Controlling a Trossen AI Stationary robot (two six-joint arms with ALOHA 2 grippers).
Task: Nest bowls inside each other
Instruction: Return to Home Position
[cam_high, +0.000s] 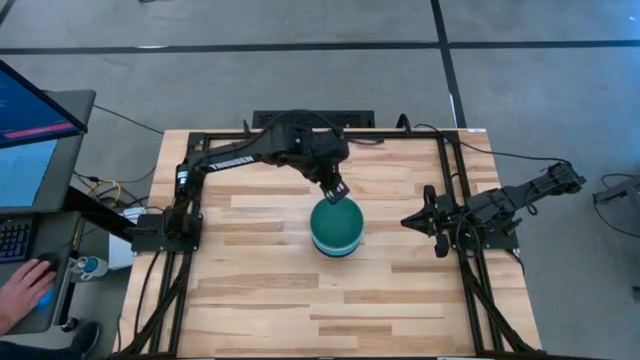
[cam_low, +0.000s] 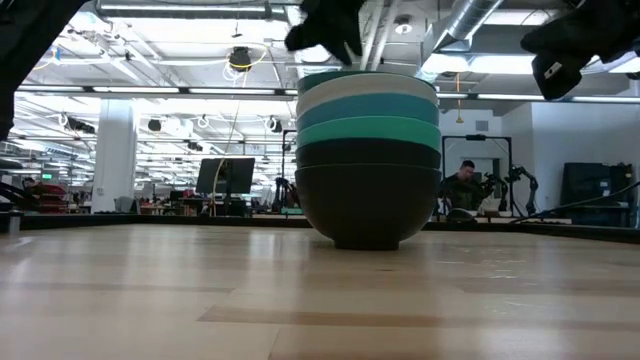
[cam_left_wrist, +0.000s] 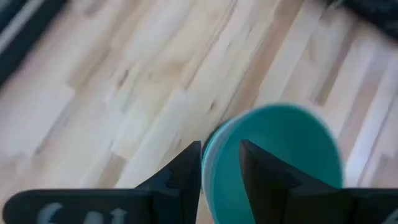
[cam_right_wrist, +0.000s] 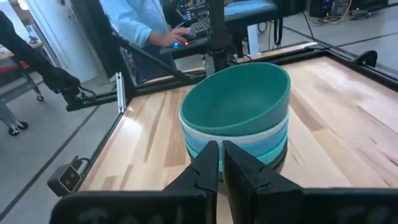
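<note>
Several bowls stand nested in one stack (cam_high: 335, 230) on the middle of the table. From the bottom they run black, black, cyan, blue and white (cam_low: 368, 160). A teal-green bowl (cam_right_wrist: 239, 99) lies on top, tilted, with one side of its rim raised. My left gripper (cam_high: 335, 192) hangs open over the stack's far rim. In the left wrist view its fingers (cam_left_wrist: 221, 158) stand on either side of the teal rim (cam_left_wrist: 219, 134); no touch shows. My right gripper (cam_high: 420, 220) waits to the right of the stack, level with it, fingers shut (cam_right_wrist: 221, 165).
Black frame rails (cam_high: 455, 190) run along the table's left and right sides. A person's hand (cam_high: 25, 290) rests at a desk with a keyboard and screen beyond the left edge. Bare wood lies near the stack on all sides.
</note>
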